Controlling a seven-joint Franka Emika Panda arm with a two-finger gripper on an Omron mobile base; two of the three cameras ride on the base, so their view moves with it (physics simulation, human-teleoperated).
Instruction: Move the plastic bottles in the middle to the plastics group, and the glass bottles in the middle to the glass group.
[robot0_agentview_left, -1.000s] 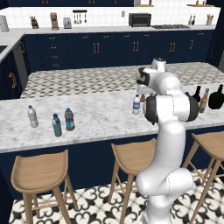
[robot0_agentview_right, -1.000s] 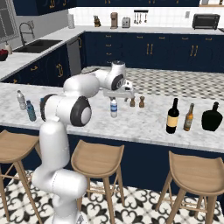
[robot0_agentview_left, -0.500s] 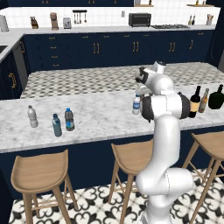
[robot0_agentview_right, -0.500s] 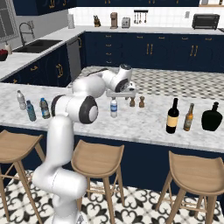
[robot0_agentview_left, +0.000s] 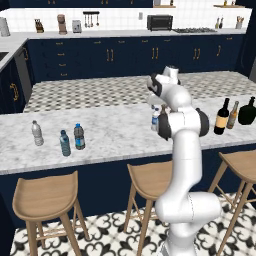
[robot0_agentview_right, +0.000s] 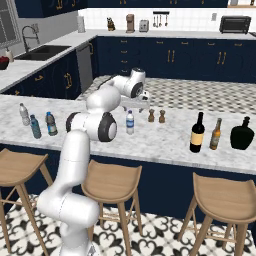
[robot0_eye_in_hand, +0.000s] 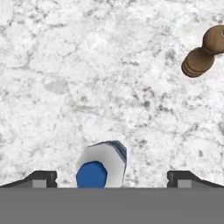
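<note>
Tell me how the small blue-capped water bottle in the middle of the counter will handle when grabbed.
The water bottle stands upright, slim and taller than wide, so a sideways nudge would probably tip it. Its round body would likely roll once down. It looks like thin clear plastic, so probably light. The open tool hangs above its cap.

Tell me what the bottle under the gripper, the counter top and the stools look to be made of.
Bottle: probably clear plastic, see-through body, blue cap and label. Counter top: looks like polished marble, white with grey veining. Stools: seemingly wood, tan seats with grain-like streaks, matte.
</note>
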